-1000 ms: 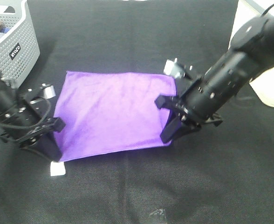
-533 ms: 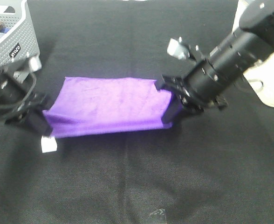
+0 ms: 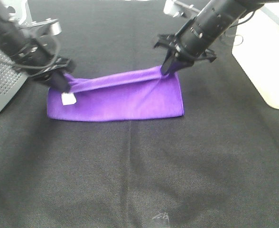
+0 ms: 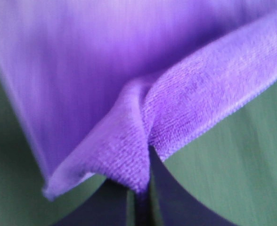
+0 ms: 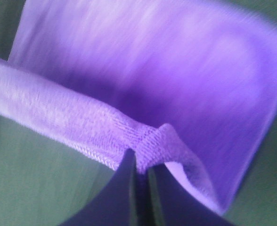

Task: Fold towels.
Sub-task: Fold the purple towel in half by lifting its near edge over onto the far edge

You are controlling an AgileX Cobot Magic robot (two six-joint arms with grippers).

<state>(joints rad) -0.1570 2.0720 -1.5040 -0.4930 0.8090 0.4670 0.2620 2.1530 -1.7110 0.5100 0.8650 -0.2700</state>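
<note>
the purple towel (image 3: 120,97) lies on the black table cover (image 3: 139,180), doubled over along its length. its lower layer is flat, while the free edge of the upper layer hangs off it in a slightly sagging line strung between the two grippers. the left gripper (image 3: 62,81) has one end of that edge and the right gripper (image 3: 170,68) the other. in each wrist view the fingers are closed to a thin slit with a bunched pinch of terry wedged between the tips, so both are clamped on the towel. the rest of the cloth spreads away beyond the fingertips. a small white tag (image 3: 68,99) hangs just under the left fingers. a grey basket (image 3: 2,85) stands just outside the left gripper, and a white bin (image 3: 267,57) sits well outside the right.

this looks like the first half fold, close to done: the held edge seems to sit over the towel's far side but is not yet laid down. the next move likely calls for lowering both corners together, keeping the line taut so the edges match, then opening the fingers.
</note>
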